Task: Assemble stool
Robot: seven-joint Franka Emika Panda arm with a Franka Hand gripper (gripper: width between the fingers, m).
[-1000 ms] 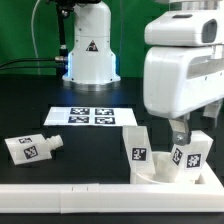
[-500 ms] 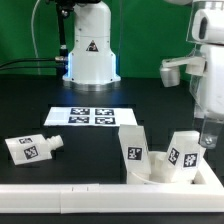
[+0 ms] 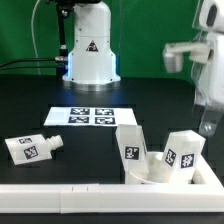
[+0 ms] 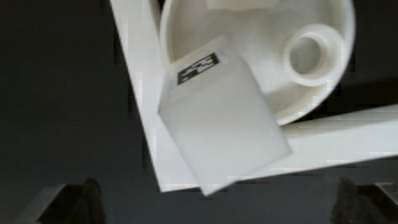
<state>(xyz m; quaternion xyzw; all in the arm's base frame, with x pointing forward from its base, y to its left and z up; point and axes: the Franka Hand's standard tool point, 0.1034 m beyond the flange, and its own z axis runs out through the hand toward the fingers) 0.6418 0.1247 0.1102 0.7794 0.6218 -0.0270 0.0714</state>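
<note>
Two legs [image 3: 131, 150] socketed in seat [image 3: 158, 177] beside rail [image 3: 60, 196], third leg [image 3: 30, 148] lying apart, hand [image 3: 208, 122] released, hovering.

The blurred arm [image 3: 207, 70] runs off the exterior view's right edge; the wrist view crops the seat [image 4: 249, 30].

On your worktop [image 3: 30, 105]: loose leg [image 3: 30, 148] at the exterior view's left; marker board [image 3: 90, 116] mid-rear; seat [image 3: 150, 174] at the right, just behind the front rail [image 3: 60, 192], with inner leg [image 3: 131, 148] and outer leg [image 3: 181, 154] standing in it.
</note>
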